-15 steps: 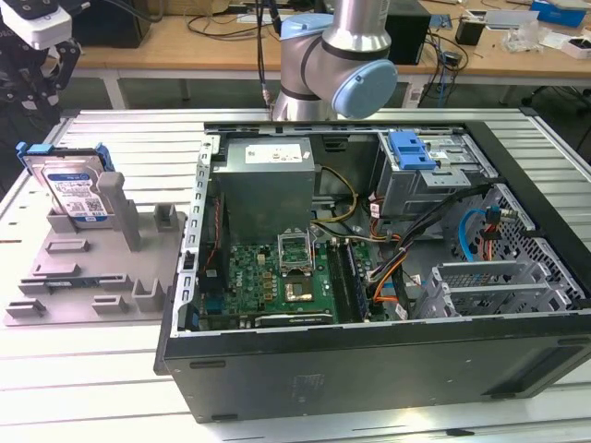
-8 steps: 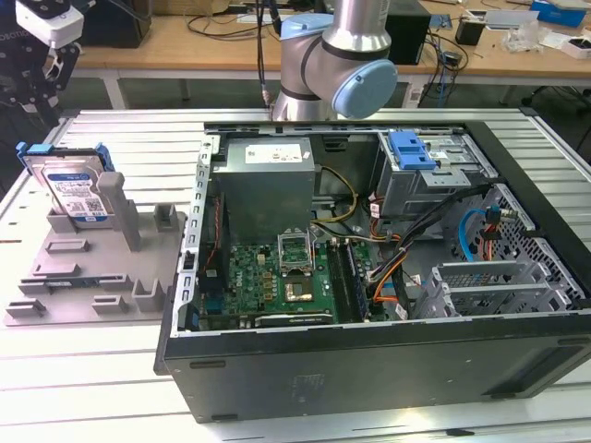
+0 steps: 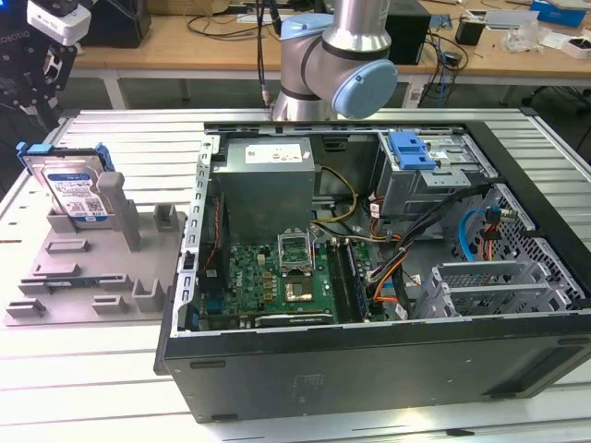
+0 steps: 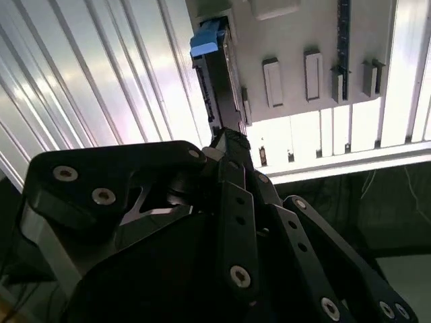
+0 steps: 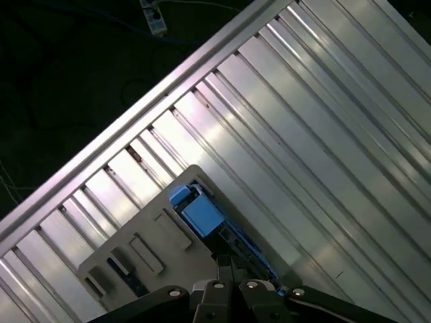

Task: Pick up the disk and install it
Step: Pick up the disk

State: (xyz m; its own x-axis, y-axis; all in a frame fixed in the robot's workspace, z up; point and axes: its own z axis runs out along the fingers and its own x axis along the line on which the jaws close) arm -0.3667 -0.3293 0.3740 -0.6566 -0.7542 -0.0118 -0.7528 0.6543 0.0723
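My gripper [image 4: 229, 142] hangs above the disk [image 3: 74, 189], which stands upright in the grey holder [image 3: 102, 277]. The gripper is closed. The holder sits on a ribbed metal table [image 3: 92, 369], with wooden benches [image 3: 175, 37] behind. The arm [image 3: 337, 55] reaches toward the exterior view's left.

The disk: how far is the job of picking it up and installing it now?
Nothing looks done: the disk stands upright in the grey holder, outside the open computer case. In hand: the end effector hangs above the disk, apart from it. Left: the pick-up and the install.
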